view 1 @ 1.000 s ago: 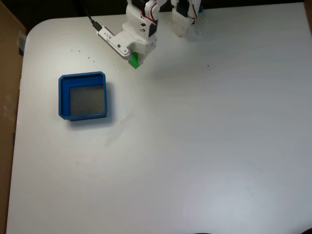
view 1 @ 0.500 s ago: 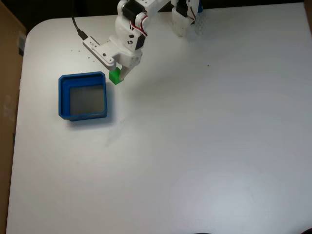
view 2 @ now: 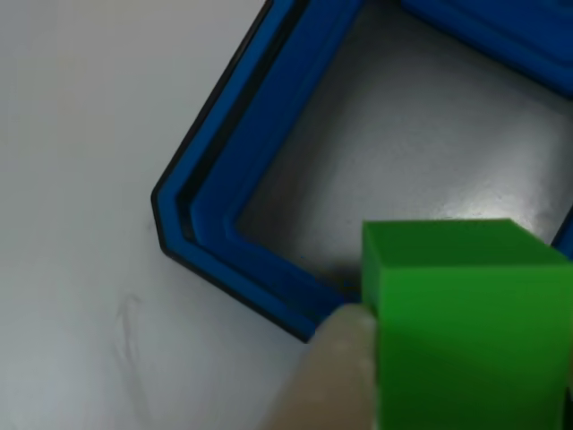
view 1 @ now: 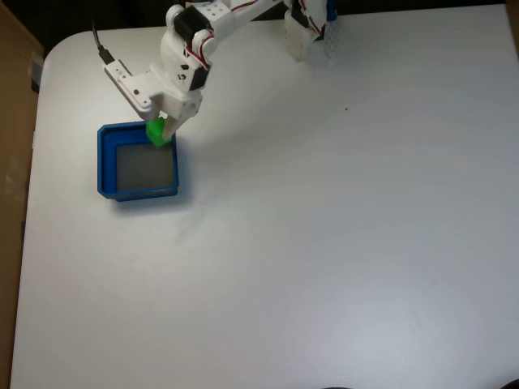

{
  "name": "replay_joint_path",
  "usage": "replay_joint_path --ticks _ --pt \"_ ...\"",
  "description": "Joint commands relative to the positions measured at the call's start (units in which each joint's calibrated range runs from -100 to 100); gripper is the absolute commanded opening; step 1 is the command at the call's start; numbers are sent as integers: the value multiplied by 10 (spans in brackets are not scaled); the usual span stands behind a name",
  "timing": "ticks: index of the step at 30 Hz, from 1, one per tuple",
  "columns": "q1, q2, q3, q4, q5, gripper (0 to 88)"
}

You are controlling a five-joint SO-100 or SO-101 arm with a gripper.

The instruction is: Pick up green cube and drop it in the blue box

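Observation:
In the fixed view the white arm reaches from the top edge down to the left, and my gripper [view 1: 161,132] is shut on the green cube [view 1: 159,134]. The cube hangs over the top right corner of the blue box [view 1: 106,162], which lies on the white table at the left. Seen close up in the other view, the green cube [view 2: 466,322] fills the lower right, with one pale finger [view 2: 331,376] pressed against its left face. Behind it lie the blue box's wall [view 2: 260,152] and grey floor.
The arm's base [view 1: 306,24] stands at the table's top edge. A brown cardboard panel [view 1: 12,162] runs along the left side. A black cable [view 1: 99,44] trails from the wrist. The white table [view 1: 340,243] spreads wide to the right and front.
The arm has swung left and slightly down with the green cube in its grip, from beside the base to over the blue box's top right corner.

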Motion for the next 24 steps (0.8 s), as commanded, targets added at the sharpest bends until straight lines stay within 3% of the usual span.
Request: replay_joint_path --ticks 1,18,24 --pt "20 66 -137 -13 1 13" --pt "23 179 -250 -15 1 13" --pt "24 195 -247 -93 -1 13"
